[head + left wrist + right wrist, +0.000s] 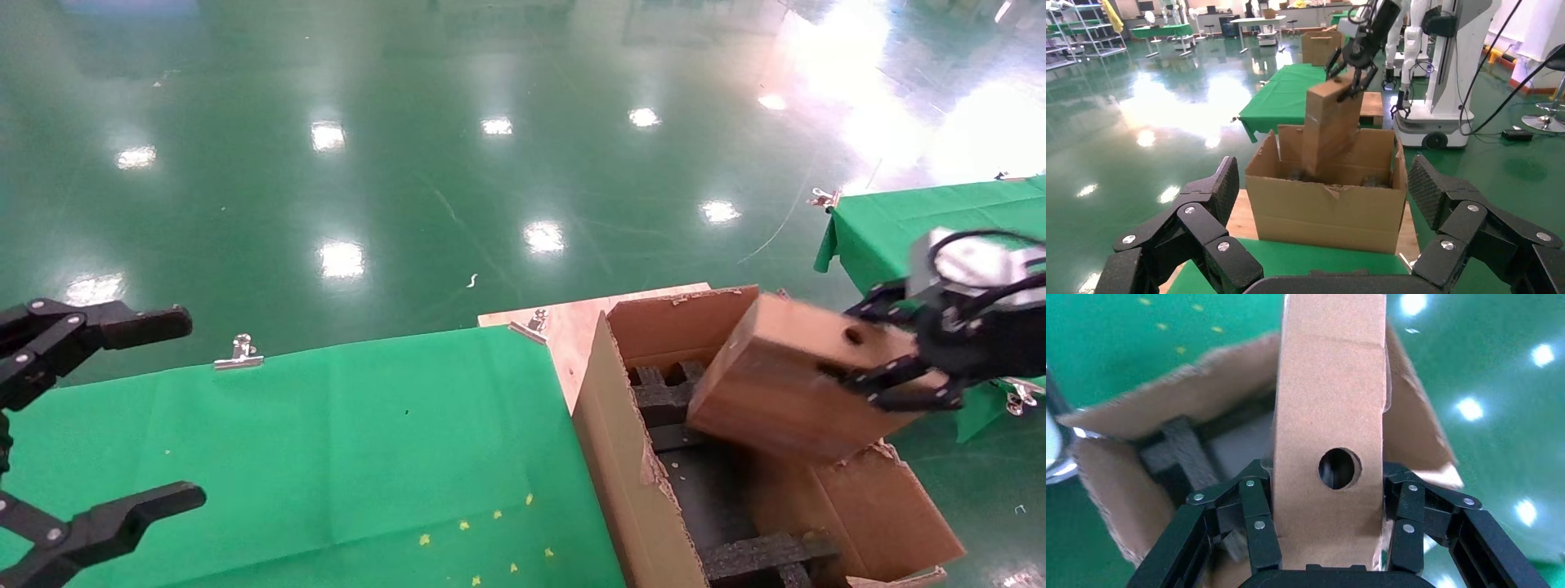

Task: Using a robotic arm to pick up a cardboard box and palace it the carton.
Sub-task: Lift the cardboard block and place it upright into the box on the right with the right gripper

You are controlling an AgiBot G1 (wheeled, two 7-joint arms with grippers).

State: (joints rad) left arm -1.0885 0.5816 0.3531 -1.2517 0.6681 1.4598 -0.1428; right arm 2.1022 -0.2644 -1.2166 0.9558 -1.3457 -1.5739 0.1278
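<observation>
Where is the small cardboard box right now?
In the head view the cardboard box is on the right, held tilted in the right hand just above the open carton, its lower end dipping toward the black foam inserts.

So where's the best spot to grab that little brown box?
Probably by its two wide flat faces at the end with the round hole, coming from that end. The right claw grips the cardboard box that way, so the other end enters the carton first.
</observation>
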